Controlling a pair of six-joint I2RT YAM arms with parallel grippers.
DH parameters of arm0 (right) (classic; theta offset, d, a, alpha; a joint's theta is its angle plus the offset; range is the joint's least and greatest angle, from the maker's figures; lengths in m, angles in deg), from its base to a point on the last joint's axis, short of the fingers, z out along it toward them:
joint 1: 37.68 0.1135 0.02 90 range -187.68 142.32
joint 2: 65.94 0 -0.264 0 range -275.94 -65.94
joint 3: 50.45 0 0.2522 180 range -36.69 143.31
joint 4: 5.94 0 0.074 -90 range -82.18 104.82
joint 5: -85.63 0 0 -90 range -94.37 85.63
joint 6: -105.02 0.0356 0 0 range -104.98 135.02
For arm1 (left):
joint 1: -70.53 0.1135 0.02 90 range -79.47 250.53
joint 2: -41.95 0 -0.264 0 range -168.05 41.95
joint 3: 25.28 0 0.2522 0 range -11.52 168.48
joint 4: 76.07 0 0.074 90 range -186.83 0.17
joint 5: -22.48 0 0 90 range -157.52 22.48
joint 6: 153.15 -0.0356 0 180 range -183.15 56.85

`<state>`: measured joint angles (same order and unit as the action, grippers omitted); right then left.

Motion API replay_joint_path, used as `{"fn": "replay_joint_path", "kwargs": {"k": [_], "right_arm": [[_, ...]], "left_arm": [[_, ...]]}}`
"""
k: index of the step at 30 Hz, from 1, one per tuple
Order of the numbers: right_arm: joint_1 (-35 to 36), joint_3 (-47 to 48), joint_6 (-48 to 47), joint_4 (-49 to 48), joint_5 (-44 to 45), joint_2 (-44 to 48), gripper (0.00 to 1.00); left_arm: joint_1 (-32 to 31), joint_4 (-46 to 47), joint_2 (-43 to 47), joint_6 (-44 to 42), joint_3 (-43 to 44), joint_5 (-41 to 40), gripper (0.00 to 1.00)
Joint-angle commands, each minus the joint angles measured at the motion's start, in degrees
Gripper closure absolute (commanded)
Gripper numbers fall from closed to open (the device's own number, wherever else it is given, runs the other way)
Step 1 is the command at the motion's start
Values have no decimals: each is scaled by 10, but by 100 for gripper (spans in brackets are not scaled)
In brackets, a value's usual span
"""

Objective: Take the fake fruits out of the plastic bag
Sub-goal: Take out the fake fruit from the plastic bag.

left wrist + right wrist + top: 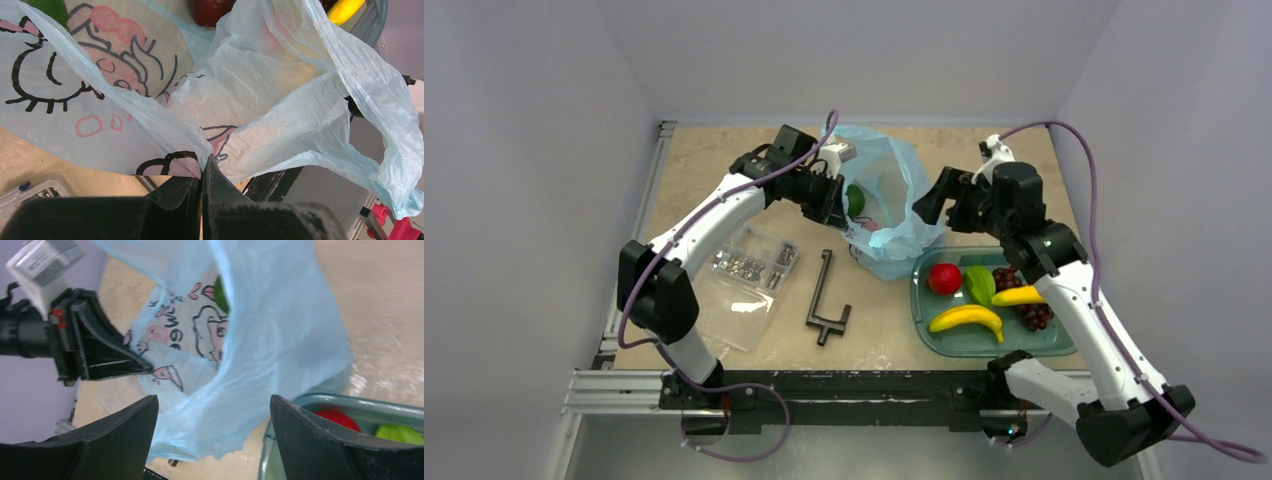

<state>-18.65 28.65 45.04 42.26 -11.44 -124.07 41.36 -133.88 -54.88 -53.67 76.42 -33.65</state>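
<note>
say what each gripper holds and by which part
Left gripper pinches the plastic bag by the rim of its mouth. Right gripper is open, holding nothing.

robot lab test cell: beige tabletop (pixel 704 165) boxed in by plain lavender walls (pixel 524 150), left arm (pixel 714 212) and right arm (pixel 1079 295) bolted to an aluminium rail (pixel 619 388), purple cables (pixel 1092 200) looped loose, box of screws (pixel 749 268) on the bench

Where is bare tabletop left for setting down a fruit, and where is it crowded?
Free: the strip between the black tool and the tray; the far-left corner beyond the left gripper. Crowded: inside the tray, and around the plastic bag.
</note>
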Motion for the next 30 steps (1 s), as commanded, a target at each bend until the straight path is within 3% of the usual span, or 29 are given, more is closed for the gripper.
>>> {"fn": "replay_joint_path", "kwargs": {"k": [1,3,6,11,21,30], "right_arm": [[71,49,18,-94,10,-41,23],[107,84,7,-86,32,-78,31],[152,111,-3,-91,53,-121,35],[172,90,-9,-142,68,-157,46],[178,96,-79,-140,154,-281,45],[178,190,-100,-28,274,-422,43]], "left_arm": [[2,21,17,1,9,5,100],[2,21,18,2,9,5,100],[2,22,20,1,9,5,100],[2,22,25,2,8,6,100],[3,31,37,2,4,5,100],[5,35,39,5,1,7,100]]}}
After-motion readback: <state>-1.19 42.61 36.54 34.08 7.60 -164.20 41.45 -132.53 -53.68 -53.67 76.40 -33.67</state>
